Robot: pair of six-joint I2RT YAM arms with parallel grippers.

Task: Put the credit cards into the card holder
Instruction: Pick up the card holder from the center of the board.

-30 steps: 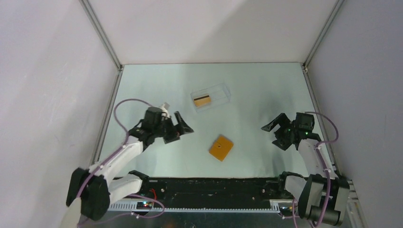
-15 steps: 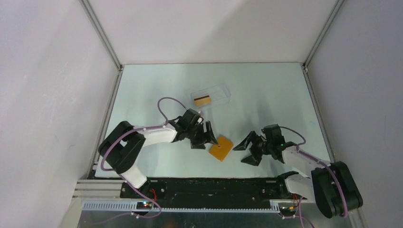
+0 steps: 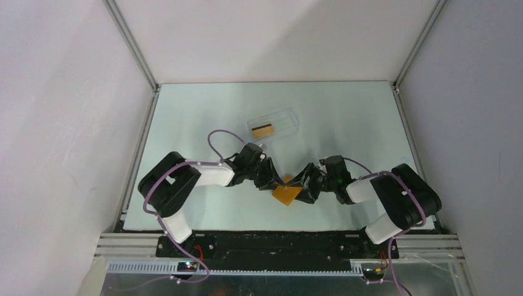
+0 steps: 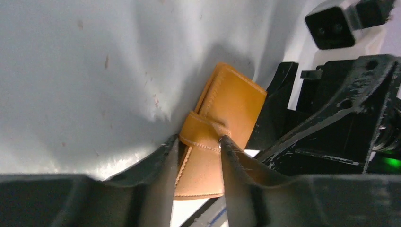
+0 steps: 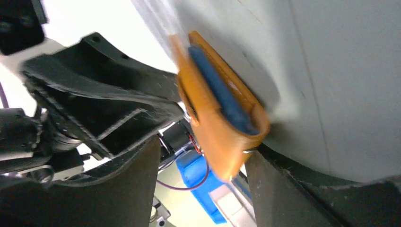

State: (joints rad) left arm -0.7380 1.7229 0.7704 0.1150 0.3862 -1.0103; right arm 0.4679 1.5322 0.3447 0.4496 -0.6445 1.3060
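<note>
The card holder (image 3: 287, 196), an orange-tan wallet, lies at the near middle of the table. Both grippers meet over it. My left gripper (image 3: 270, 180) comes in from the left. In the left wrist view its jaws (image 4: 197, 139) press on both sides of the card holder (image 4: 236, 104) by the strap. My right gripper (image 3: 306, 184) reaches in from the right. Its jaws (image 5: 203, 149) stand apart, and one finger touches the card holder (image 5: 213, 123), whose blue lining shows. One golden credit card (image 3: 262, 129) with a dark stripe lies in a clear box (image 3: 280, 118).
The clear plastic box sits behind the grippers toward the back middle of the table. Grey walls with metal rails (image 3: 134, 161) close in the table on the left, right and back. The arms' bases and a black rail (image 3: 277, 243) line the near edge.
Both arms swung in from the table's sides to the card holder at the centre. Both jaws narrowed, the left far more, and now it pinches the card holder.
</note>
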